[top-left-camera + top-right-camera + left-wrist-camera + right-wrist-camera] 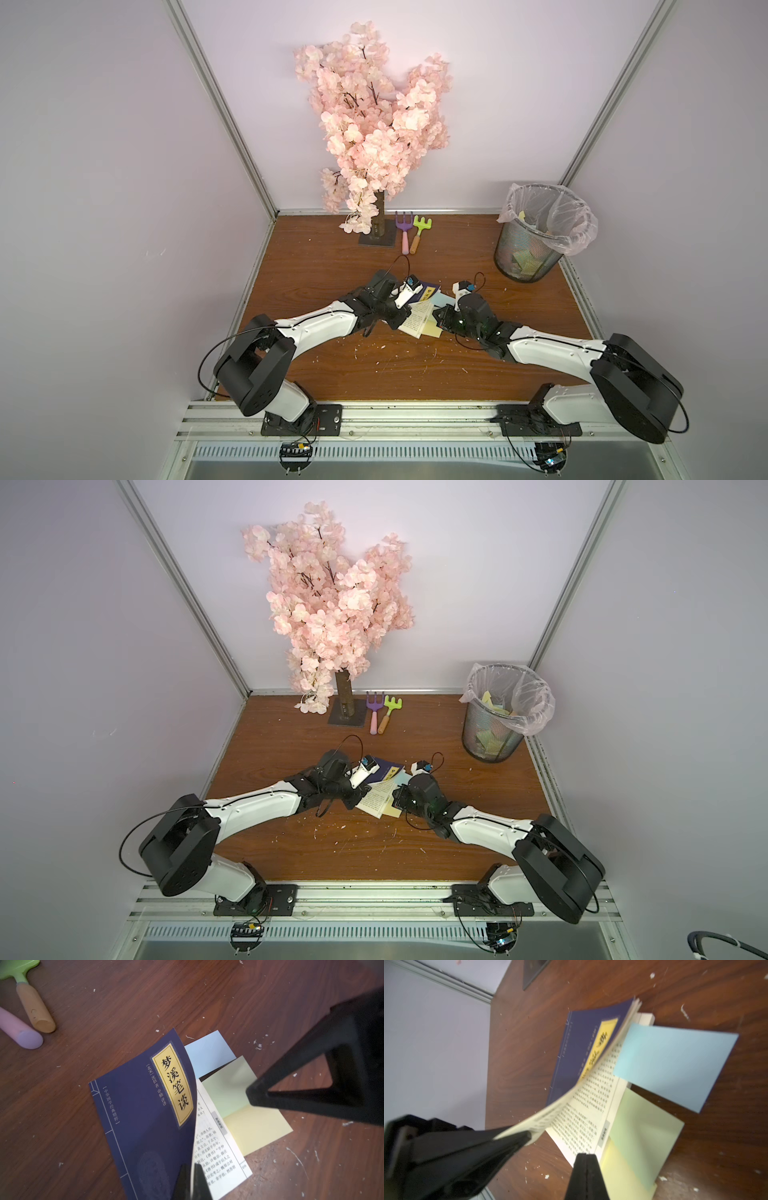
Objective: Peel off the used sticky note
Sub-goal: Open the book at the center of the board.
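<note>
Right wrist view: the right claw point(584, 1160) has its jaws pressed together over the page's edge, short of the green sticky note point(639, 1126); whether paper is pinched between them I cannot tell. That note sticks out of the open book point(583, 1043) on the table point(529, 1064), overlapping a yellow note point(623, 1178), with a blue note point(675, 1064) beside it. The left claw point(527, 1136) clamps the lifted cover and pages. Best to peel slowly and low, away from the spine, so the page does not tear.
</note>
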